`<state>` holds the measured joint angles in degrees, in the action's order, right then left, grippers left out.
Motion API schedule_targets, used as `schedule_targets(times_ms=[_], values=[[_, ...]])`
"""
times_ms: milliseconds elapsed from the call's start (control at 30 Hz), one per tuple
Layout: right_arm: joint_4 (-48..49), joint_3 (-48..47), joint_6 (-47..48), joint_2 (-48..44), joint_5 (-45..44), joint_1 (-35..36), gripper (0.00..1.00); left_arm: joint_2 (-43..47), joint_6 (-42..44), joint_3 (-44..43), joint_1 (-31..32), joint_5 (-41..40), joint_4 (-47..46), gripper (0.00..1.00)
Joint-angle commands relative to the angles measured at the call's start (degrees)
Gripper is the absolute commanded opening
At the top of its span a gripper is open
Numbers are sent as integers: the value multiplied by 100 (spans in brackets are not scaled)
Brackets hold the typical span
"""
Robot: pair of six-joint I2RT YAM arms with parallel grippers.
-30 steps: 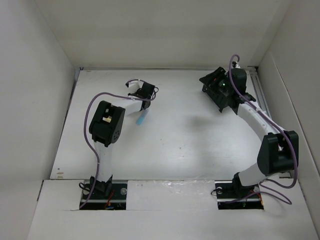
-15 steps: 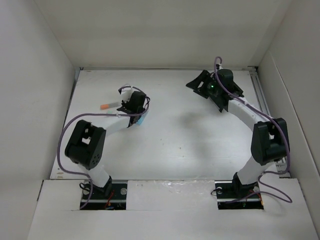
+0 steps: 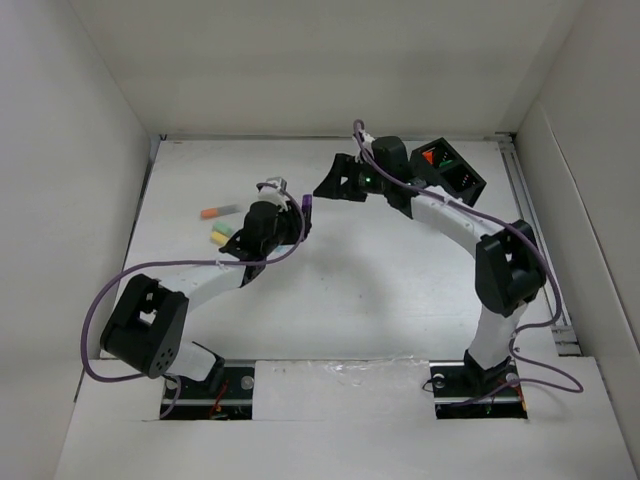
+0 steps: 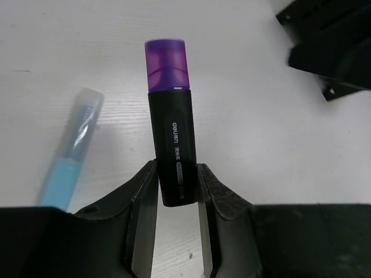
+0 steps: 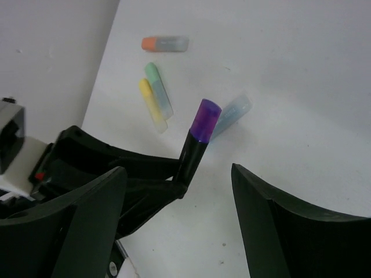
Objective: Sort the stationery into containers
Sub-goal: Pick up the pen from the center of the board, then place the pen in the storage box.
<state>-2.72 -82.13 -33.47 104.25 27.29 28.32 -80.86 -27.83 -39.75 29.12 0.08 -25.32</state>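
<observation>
Purple-capped, glossy black, blocky highlighter (image 4: 172,145) sits clamped in the left gripper (image 4: 175,176); right gripper (image 5: 177,171) gapes wide.

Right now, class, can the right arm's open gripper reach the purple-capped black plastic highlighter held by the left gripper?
Probably yes: the right gripper, jaws apart, faces the purple-capped highlighter with nothing between; the left gripper clamps only its lower end.

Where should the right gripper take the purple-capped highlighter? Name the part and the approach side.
Probably best: grip the bare black body just below the purple cap, coming in from the cap end. The left gripper is shut on the rear end of the highlighter, so only the front stretch is free, and that end points toward the open right gripper.
</observation>
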Motion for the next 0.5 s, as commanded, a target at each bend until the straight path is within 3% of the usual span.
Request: schedule_targets(times_ms=[0, 300, 433, 467], values=[[-290, -304, 367, 227, 40, 95, 79, 211, 402, 37, -30, 914, -745, 0], [-624, -655, 421, 702, -198, 201, 77, 263, 586, 230, -30, 1557, -1036, 0], [-572, -708, 421, 816, -31, 201, 64, 212, 656, 178, -30, 1662, -1036, 0], [-572, -708, 421, 817, 48, 201, 52, 211, 657, 178, -30, 1662, -1036, 0]])
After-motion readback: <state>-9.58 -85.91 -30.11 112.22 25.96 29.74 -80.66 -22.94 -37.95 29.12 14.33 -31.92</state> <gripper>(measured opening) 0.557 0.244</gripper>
